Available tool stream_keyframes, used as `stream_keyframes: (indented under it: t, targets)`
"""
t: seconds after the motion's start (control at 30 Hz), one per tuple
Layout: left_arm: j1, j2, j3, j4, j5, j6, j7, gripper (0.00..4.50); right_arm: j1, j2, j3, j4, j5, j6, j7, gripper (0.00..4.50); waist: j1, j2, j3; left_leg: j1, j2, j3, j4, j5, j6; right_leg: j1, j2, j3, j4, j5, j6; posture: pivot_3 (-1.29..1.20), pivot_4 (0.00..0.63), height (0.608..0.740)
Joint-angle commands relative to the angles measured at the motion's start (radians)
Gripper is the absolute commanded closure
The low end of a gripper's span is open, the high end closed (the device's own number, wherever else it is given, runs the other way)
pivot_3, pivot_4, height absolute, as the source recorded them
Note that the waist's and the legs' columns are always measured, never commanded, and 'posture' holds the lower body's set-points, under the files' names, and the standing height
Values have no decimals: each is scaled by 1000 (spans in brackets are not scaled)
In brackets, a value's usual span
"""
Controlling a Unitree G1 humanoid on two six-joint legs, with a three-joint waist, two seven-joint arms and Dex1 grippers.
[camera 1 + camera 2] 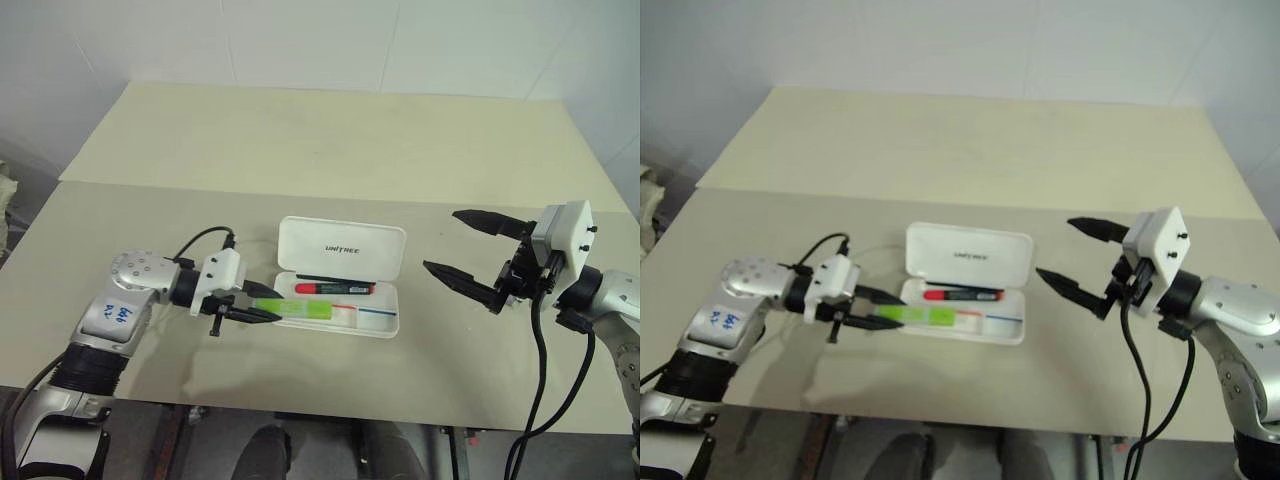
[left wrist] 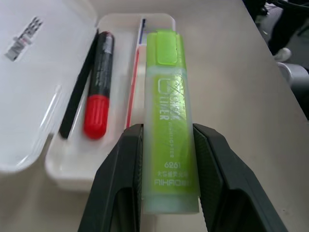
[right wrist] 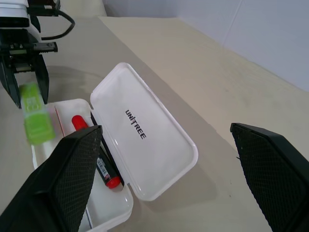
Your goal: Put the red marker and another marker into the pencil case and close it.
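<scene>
The white pencil case lies open mid-table, its lid tilted back with the print showing. In the back of its tray lies the red marker, black barrel and red cap. My left gripper is at the case's left end, shut on the light-green marker. It holds that marker lengthwise over the front part of the tray. I cannot tell whether the marker touches the tray. My right gripper hangs wide open to the right of the case, holding nothing.
The beige table has a seam across it behind the case, with bare surface beyond. Its front edge runs close below the case. A black cable hangs from my right wrist.
</scene>
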Motion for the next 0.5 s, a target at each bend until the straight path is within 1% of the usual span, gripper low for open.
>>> stream_keyframes:
  t: [0.03,0.1,0.3,0.5]
  targets:
    - [-24,-4,-17,-1,22,-23,-13,3466,11,-9,-48,-60,27,5,-29,0,0,0,0,0,0,0,0,0,0,0,0,0,0,0,0,0,150,740]
    - [-31,-10,-34,-4,44,-14,1,3466,17,-8,-51,-69,30,8,-39,0,1,0,0,0,0,0,0,0,0,0,0,0,0,0,0,0,150,740]
    - [-53,-74,-53,-14,66,45,77,3466,34,2,-57,-92,35,10,-67,0,5,0,0,0,-1,0,6,0,0,0,0,0,4,0,0,0,150,740]
    - [-67,-88,-70,-41,80,97,103,3466,45,4,-56,-102,38,7,-85,0,0,0,0,0,-1,-1,10,0,0,0,0,1,9,0,0,0,150,740]
